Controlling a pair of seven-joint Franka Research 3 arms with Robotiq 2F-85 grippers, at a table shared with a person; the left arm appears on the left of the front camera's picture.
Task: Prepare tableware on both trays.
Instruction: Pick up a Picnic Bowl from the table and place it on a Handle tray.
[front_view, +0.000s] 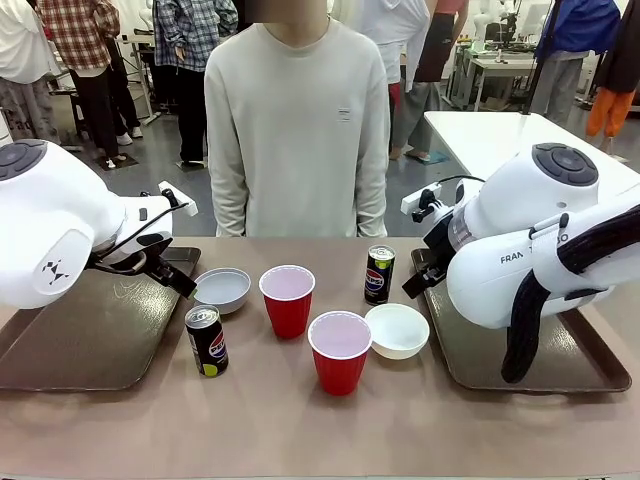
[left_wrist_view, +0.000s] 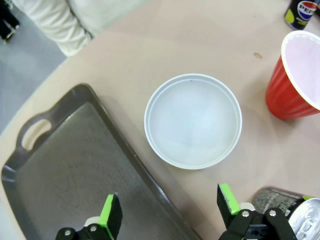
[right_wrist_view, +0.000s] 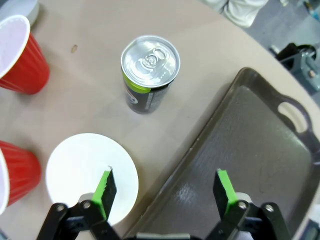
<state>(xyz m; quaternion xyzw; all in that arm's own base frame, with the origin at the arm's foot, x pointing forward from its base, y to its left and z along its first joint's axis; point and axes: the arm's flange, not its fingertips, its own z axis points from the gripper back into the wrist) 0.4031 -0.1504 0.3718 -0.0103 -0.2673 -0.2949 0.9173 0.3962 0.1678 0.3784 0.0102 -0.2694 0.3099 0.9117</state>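
Note:
On the brown table stand two red cups (front_view: 287, 300) (front_view: 340, 350), two white bowls (front_view: 222, 289) (front_view: 397, 330) and two Pepsi cans (front_view: 206, 340) (front_view: 379, 274). A dark brown tray (front_view: 90, 340) lies at the left and another tray (front_view: 570, 365) at the right, both bare. My left gripper (left_wrist_view: 170, 212) hangs open over the left tray's rim (left_wrist_view: 125, 150), just short of the left bowl (left_wrist_view: 193, 120). My right gripper (right_wrist_view: 165, 192) is open too, straddling the right bowl (right_wrist_view: 90, 175) and the right tray's edge (right_wrist_view: 210, 130), with the can (right_wrist_view: 149, 72) ahead of it.
A person in a pale sweatshirt (front_view: 297, 130) stands at the table's far side, hands out of sight. The front strip of the table lies free. In the left wrist view a can top (left_wrist_view: 300, 212) sits close to the right finger.

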